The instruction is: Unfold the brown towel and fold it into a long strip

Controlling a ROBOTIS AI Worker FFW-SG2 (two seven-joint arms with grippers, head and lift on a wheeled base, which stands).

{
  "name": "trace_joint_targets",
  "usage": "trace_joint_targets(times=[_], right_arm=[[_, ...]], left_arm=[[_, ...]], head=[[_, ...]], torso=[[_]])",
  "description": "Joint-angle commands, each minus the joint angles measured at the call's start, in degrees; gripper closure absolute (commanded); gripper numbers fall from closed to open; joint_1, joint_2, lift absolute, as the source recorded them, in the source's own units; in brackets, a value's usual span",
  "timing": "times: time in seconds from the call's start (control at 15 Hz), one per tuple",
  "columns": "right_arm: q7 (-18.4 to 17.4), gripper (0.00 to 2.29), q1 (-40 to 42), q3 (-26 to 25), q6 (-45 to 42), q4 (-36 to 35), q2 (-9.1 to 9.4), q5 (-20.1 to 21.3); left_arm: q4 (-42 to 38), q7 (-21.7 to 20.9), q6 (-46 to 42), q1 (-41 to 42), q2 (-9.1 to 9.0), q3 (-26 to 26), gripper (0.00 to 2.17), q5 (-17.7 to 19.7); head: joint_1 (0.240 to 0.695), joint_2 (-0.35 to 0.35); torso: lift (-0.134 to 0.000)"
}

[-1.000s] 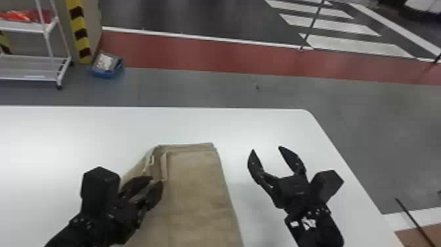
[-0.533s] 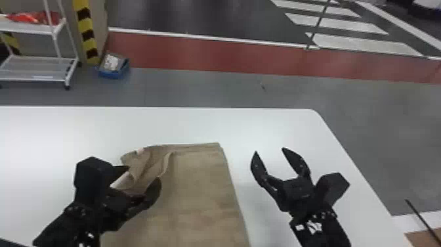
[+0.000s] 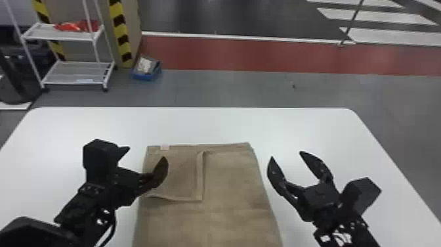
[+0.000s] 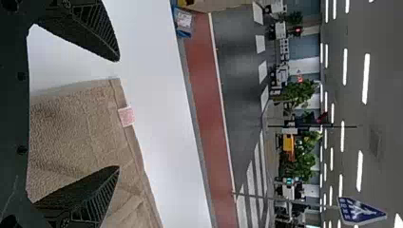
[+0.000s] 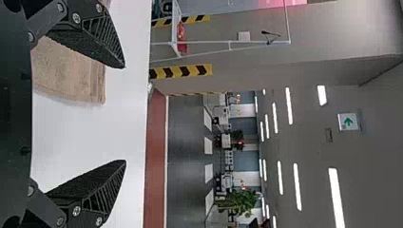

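The brown towel (image 3: 236, 184) lies flat on the table, with a smaller folded-over flap at its far left part and a pale tag (image 3: 164, 147) on its far edge. My left gripper (image 3: 144, 154) is open above the towel's left edge, one finger over the flap. In the left wrist view the left gripper (image 4: 119, 114) has its fingers wide apart, the tag (image 4: 126, 116) lying between them. To the towel's right, my right gripper (image 3: 286, 156) stands open over bare table. The right wrist view has the right gripper (image 5: 126, 114) empty, with the towel's corner (image 5: 71, 71) near one finger.
The white table (image 3: 295, 124) extends around the towel, with rounded far corners. Beyond it on the floor are a white wire shelf (image 3: 70, 72) and a blue box (image 3: 146, 69), both away from the arms.
My left gripper has moved away to the left and opened wider, no longer among the towel's folds. The towel's bunched left part now lies flat as a flap. The view has shifted left.
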Motion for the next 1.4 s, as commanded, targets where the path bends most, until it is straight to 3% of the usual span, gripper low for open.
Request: trace_joint_targets(times=[0.0, 0.2, 0.4, 0.6, 0.93, 1.0, 1.33], right_arm=[[0.59, 0.21, 0.64, 2.5, 2.85, -1.05, 0.05, 0.2], [3.76, 0.29, 0.99, 5.93, 8.12, -1.58, 0.05, 0.73], [9.56, 0.52, 1.26, 8.74, 10.23, -0.79, 0.05, 2.13], [14.3, 0.53, 3.02, 10.06, 10.23, -0.62, 0.05, 2.66], [12.81, 0.53, 5.13, 11.9, 6.01, -0.44, 0.05, 8.11], [12.63, 0.64, 5.04, 11.9, 6.01, -0.18, 0.05, 8.2], [10.88, 0.65, 1.87, 13.4, 6.01, 3.69, 0.05, 9.6]], left_arm=[[0.06, 0.13, -0.97, -0.09, 0.28, 1.64, 0.07, 1.11], [0.85, 0.22, -0.97, -0.36, 0.37, 3.39, 0.07, 3.05], [1.64, 0.3, -2.73, -0.18, 0.37, 3.39, 0.08, 3.31], [2.44, 0.13, -5.19, 0.08, 0.37, 2.69, 0.09, 3.31], [2.52, -0.14, -5.72, 0.26, 0.37, 1.46, 0.15, 3.22], [2.52, -0.22, -5.72, 0.26, 0.46, 1.28, 0.15, 3.22], [3.23, -0.4, -6.25, -0.01, 1.25, 0.76, 0.15, 3.22]], head=[[0.695, -0.066], [0.695, 0.004], [0.695, 0.087], [0.695, 0.129], [0.695, 0.156], [0.695, 0.155], [0.695, 0.15]], torso=[[-0.125], [-0.125], [-0.125], [-0.125], [-0.125], [-0.125], [-0.125]])
